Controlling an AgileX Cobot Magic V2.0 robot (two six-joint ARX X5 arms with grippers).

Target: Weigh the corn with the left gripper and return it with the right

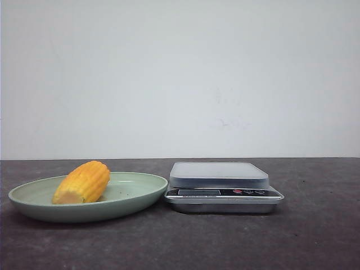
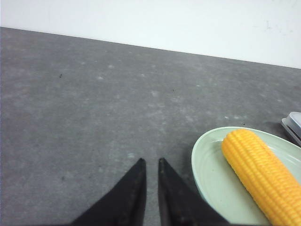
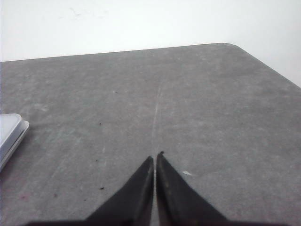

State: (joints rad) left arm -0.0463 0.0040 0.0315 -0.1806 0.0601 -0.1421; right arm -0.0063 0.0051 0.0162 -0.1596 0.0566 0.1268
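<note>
The corn (image 1: 83, 182), a short yellow-orange cob, lies on a pale green plate (image 1: 132, 190) at the left, its paler cut end toward the front. A silver scale (image 1: 219, 175) stands just right of the plate with nothing on it. Neither gripper shows in the front view. In the left wrist view my left gripper (image 2: 151, 161) hovers over bare table beside the plate (image 2: 211, 174) and the corn (image 2: 263, 172); its jaws hold nothing and stand a thin slit apart. My right gripper (image 3: 155, 156) is shut and empty over bare table, to the right of the scale (image 3: 9, 134).
The dark grey table ends at a white wall behind. The table's rounded far right corner (image 3: 225, 44) shows in the right wrist view. A corner of the scale (image 2: 294, 125) shows beyond the plate in the left wrist view.
</note>
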